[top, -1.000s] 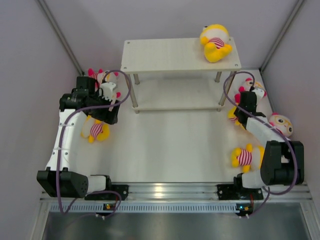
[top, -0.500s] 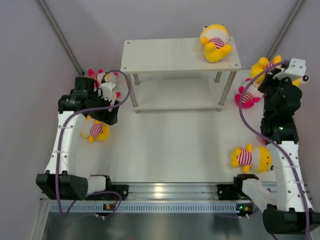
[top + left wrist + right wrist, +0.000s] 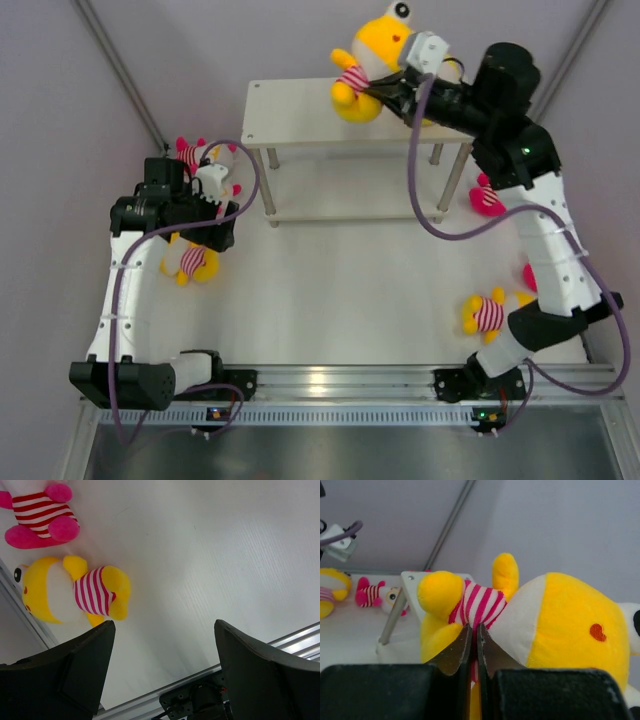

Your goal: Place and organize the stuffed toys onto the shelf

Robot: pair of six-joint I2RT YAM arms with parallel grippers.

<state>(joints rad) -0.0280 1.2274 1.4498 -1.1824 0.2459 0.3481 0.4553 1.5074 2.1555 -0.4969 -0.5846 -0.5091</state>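
Near right first: a yellow doll (image 3: 490, 312) lies on the table (image 3: 350, 290) just beside the right arm's base. Near left, our left gripper (image 3: 164, 625) hangs with its jaws spread wide and nothing between them. It sits above a second yellow doll (image 3: 75, 595) by the left wall, with a pink doll (image 3: 40, 515) just beyond that. Further back on the right, another pink doll (image 3: 487, 195) lies on the table beside the legs of the shelf (image 3: 300, 115).

And here's the action at the far end! Our right gripper (image 3: 388, 88) is pinched tight on the striped shirt of the carried yellow doll (image 3: 365, 60), holding it in the air over the far edge of the top board, about mid-width.

To do this well, we'd bring the doll down until the board takes its weight, well in from the far edge. We'd line it up so a row of four still fits, and part the jaws only once it rests steady. That thin pinch of fabric could let the doll swing, so we'd go down slowly.

Against half a second ago, the right arm has swept from the right wall across to the shelf top, doll in tow. The left arm has barely shifted, its jaws just as wide. The yellow doll that lay on the board's right end doesn't show now, and we can't tell whether the arm hides it.
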